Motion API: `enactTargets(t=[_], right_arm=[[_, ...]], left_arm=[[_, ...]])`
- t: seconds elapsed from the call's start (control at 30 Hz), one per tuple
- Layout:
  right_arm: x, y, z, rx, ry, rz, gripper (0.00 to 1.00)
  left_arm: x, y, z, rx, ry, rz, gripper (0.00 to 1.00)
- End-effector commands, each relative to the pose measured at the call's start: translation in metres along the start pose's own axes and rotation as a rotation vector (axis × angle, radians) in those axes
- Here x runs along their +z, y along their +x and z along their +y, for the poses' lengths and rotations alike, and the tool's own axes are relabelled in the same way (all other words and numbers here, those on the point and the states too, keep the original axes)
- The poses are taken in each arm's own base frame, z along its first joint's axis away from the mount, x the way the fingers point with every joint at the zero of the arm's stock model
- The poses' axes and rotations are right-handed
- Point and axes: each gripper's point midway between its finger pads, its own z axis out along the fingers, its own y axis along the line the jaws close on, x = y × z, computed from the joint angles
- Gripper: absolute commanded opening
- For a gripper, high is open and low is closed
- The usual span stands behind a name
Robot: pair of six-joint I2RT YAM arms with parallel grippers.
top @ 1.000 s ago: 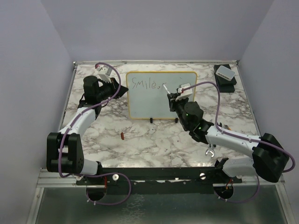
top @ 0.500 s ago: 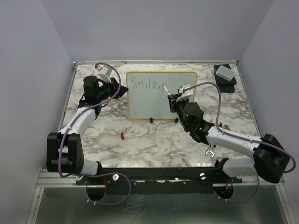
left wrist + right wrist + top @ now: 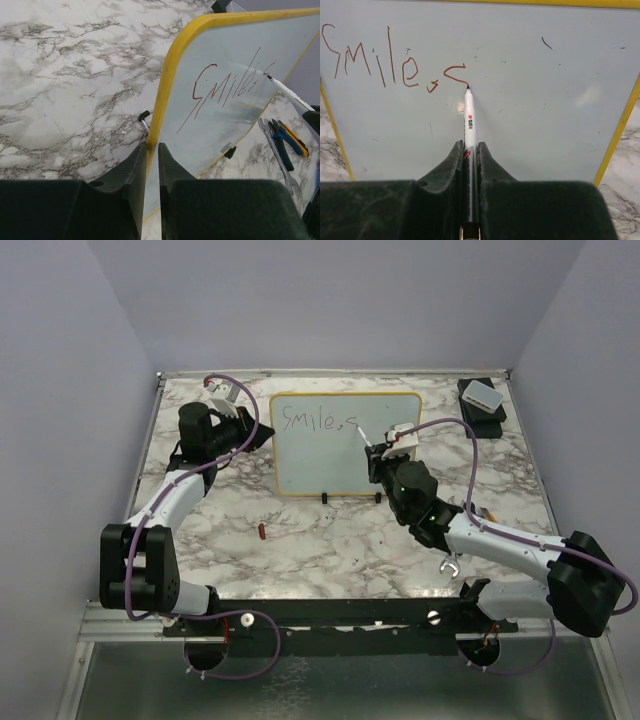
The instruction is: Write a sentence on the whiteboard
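Right wrist view: the right gripper [image 3: 469, 147] clamps the marker [image 3: 469, 112], tip touching the whiteboard [image 3: 545, 140] at the tail of an "s"; the sentence [image 3: 370, 60] reads "Smile, s". The left gripper [image 3: 152, 147] pinches the whiteboard's edge. Best to curl the stroke back leftward under light, even pressure.

The table [image 3: 330, 540] has a white marble top with grey veins. The whiteboard [image 3: 320, 455] stands on it toward the far side, on small black feet [image 3: 324, 499]. A small red piece [image 3: 262, 531] lies nearer, to the left. In the far right corner is a white box [image 3: 481, 395] on a black base [image 3: 492, 416]. A wrench [image 3: 278, 161] and a blue-handled tool [image 3: 286, 141] lie side by side at the right.
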Motion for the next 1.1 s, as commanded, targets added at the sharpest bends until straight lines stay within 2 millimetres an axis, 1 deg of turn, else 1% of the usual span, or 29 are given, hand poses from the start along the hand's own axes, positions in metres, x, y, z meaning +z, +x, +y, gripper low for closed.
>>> enactTargets(t=[0.0,0.2,0.47,0.57,0.67,0.8,0.93,1.07], right_arm=[[-0.003,0.029,-0.01,-0.048,0.027,0.084,0.01],[-0.002,0.033,0.001,-0.054,-0.031,0.094,0.01],[0.004,0.024,0.015,-0.036,-0.084,0.068,0.01],[0.006,0.021,0.017,-0.035,-0.089,0.06,0.01],[0.005,0.017,0.015,-0.035,-0.084,0.048,0.01],[-0.007,0.002,0.011,-0.019,-0.097,0.006,0.01],[-0.018,-0.01,-0.001,-0.004,-0.067,-0.017,0.01],[-0.02,-0.014,-0.016,-0.012,-0.003,-0.026,0.01]], left_arm=[[-0.005,-0.001,-0.009,0.02,0.032,-0.005,0.15],[-0.004,-0.001,-0.009,0.02,0.033,-0.004,0.15],[-0.004,-0.001,-0.01,0.021,0.034,-0.005,0.15],[-0.004,-0.001,-0.009,0.021,0.032,-0.005,0.15],[-0.004,-0.002,-0.009,0.021,0.031,-0.007,0.15],[-0.004,-0.003,-0.007,0.021,0.016,-0.012,0.15],[-0.004,-0.002,-0.007,0.02,0.015,-0.012,0.15],[-0.005,-0.002,-0.007,0.018,0.015,-0.012,0.15]])
